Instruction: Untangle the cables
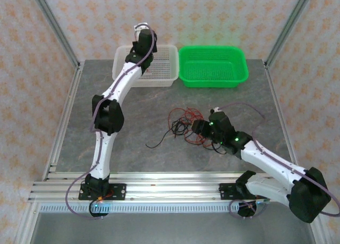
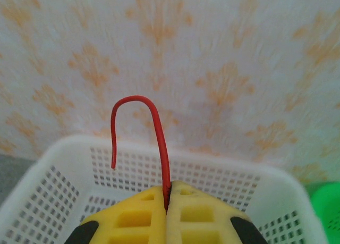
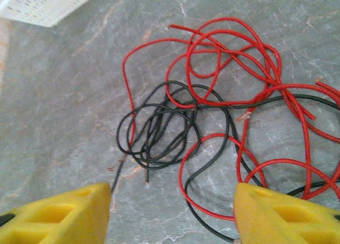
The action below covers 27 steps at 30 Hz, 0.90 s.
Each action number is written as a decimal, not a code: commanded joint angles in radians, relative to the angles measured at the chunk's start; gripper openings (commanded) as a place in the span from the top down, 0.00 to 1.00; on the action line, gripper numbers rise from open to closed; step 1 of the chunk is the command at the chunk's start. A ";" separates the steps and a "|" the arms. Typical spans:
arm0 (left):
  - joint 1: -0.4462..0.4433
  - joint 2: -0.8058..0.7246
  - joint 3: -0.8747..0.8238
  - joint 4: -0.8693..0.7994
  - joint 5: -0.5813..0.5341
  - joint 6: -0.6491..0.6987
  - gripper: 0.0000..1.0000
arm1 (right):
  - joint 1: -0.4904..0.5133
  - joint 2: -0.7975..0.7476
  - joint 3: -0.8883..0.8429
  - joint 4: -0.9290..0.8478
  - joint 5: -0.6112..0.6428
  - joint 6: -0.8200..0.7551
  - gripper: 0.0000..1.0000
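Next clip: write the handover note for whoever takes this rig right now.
Left gripper: shut on one red cable, held over the white basket.
Right gripper: open, hovering above the tangle of red and black cables on the table.
Done: one red cable lifted away, not yet dropped.
Left: release it, then separate the interlaced loops.
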 commanded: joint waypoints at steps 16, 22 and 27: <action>0.043 0.137 0.036 -0.180 0.187 -0.082 0.41 | 0.007 0.089 0.059 -0.011 0.016 -0.047 0.38; 0.041 0.067 0.055 -0.205 0.191 -0.054 0.30 | 0.008 0.078 0.064 -0.020 0.013 -0.041 0.38; 0.040 -0.007 0.055 -0.236 0.226 -0.037 0.22 | 0.008 0.072 0.070 -0.038 0.013 -0.034 0.38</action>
